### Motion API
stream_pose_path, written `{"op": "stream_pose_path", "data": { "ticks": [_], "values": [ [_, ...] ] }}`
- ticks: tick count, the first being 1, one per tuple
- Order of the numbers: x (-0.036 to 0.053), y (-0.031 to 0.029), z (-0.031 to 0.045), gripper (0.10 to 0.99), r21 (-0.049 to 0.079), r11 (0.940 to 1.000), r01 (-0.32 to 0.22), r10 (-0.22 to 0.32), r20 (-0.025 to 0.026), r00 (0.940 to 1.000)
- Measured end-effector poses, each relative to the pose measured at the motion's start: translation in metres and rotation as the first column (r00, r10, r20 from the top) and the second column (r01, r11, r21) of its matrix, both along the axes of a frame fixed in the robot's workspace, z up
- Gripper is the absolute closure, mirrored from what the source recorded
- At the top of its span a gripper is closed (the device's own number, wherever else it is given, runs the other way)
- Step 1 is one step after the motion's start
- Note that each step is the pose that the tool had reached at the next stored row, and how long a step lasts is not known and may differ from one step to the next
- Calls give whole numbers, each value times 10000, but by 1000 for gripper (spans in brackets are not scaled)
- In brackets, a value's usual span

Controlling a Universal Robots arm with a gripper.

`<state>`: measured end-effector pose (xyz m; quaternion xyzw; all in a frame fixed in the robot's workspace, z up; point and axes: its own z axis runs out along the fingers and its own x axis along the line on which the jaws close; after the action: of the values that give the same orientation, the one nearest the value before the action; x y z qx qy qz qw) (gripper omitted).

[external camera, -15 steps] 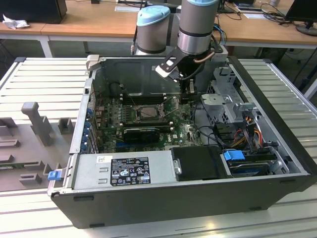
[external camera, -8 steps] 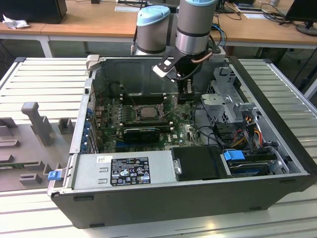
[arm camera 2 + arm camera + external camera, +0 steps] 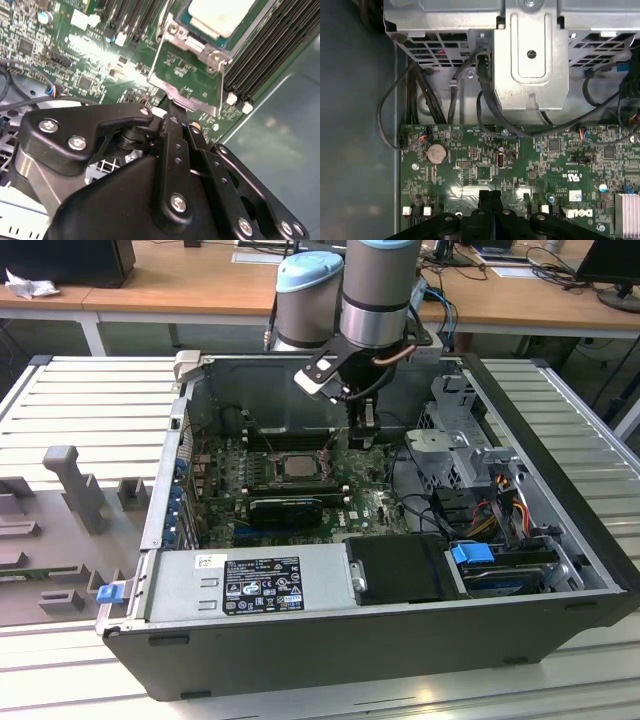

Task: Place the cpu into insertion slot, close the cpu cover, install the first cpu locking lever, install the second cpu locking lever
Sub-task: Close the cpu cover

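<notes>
The cpu (image 3: 297,466) lies in the insertion slot (image 3: 277,472) on the green motherboard; in the second wrist view its pale top (image 3: 220,15) shows inside the socket. The cpu cover (image 3: 218,90) is swung open away from the socket, and green board shows through its window. My gripper (image 3: 365,435) hangs to the exterior view's right of the socket. Its black fingers (image 3: 174,125) are shut together, with the tips at the cover's free edge and nothing between them. In the first wrist view the shut gripper (image 3: 491,196) hovers over the board.
Long black memory slots (image 3: 270,50) flank the socket. A long black card (image 3: 285,508) lies in front of it, and beyond that the power supply (image 3: 250,585). A metal drive cage (image 3: 455,455) and cables (image 3: 415,100) stand on the exterior view's right.
</notes>
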<state>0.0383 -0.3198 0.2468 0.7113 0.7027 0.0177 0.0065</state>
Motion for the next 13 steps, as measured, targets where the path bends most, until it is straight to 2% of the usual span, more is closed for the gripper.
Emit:
{"op": "stream_pose_path", "data": {
  "ticks": [13],
  "values": [
    [-133,0,0,980,0,10000,-1,1,0,10000]
  ]
}}
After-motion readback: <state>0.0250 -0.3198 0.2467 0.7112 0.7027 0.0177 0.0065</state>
